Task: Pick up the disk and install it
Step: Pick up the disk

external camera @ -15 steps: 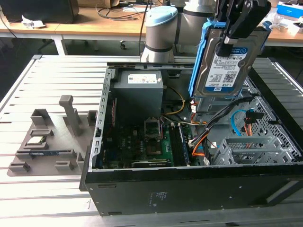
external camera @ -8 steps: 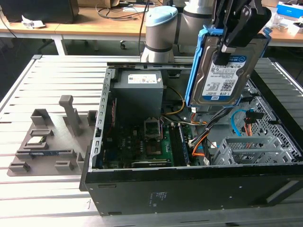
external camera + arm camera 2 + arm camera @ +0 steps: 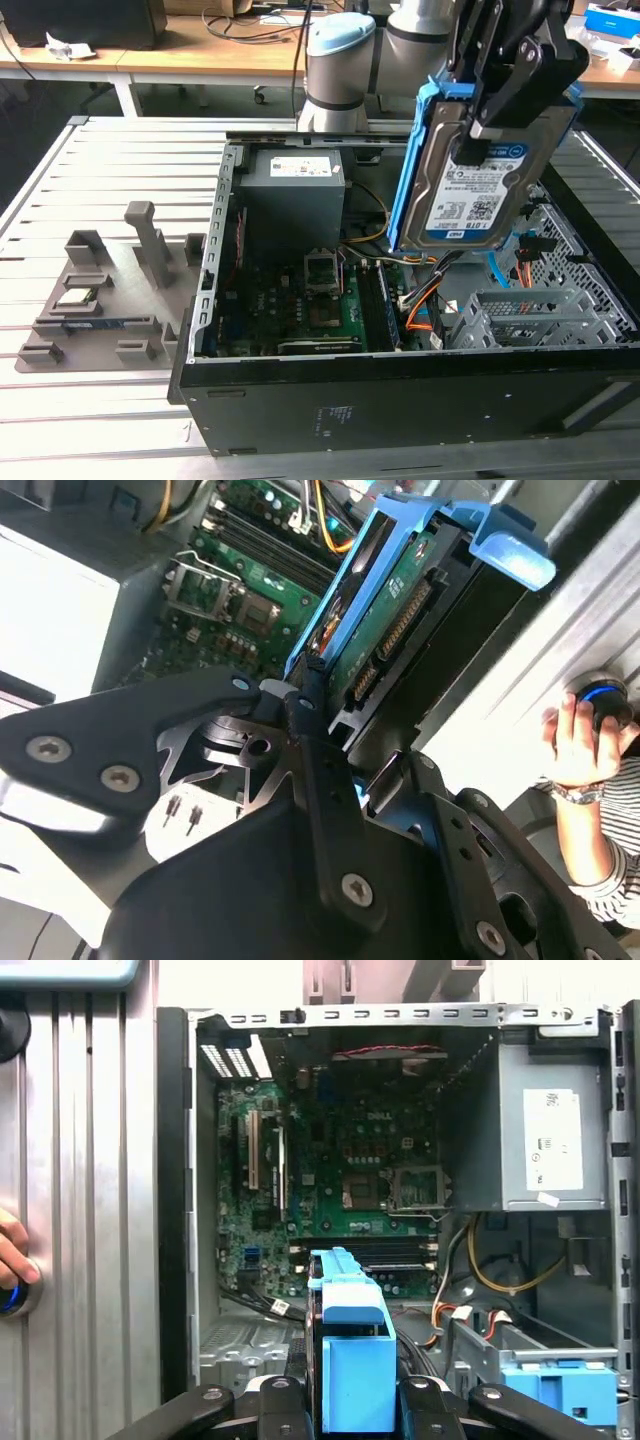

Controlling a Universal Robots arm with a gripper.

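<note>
You've got the open PC case (image 3: 400, 400) on its side on the slatted table (image 3: 100, 150). The UR arm (image 3: 340, 60) stands behind it at 12 o'clock in the exterior view, wrist reaching over toward 2 o'clock.

Inside the case, the PSU (image 3: 295, 195) sits at 11 o'clock, w/ the motherboard (image 3: 300, 300) below it toward 7 and the grey drive cage (image 3: 520, 315) at 4.

The disk (image 3: 480, 190) hangs in the air above that cage, on edge, label toward the ext. camera, clear of the case. The gripper (image 3: 495, 125) is clamped on its upper end, one finger per face.

The second wrist view adds the disk's circuit-board side and connector, plus a person's hand (image 3: 575, 745) at a blue-ringed button (image 3: 605, 700). The first wrist view looks into the case past the disk's blue rail (image 3: 350, 1360) and shows the cage's blue latches (image 3: 560, 1380).
</note>
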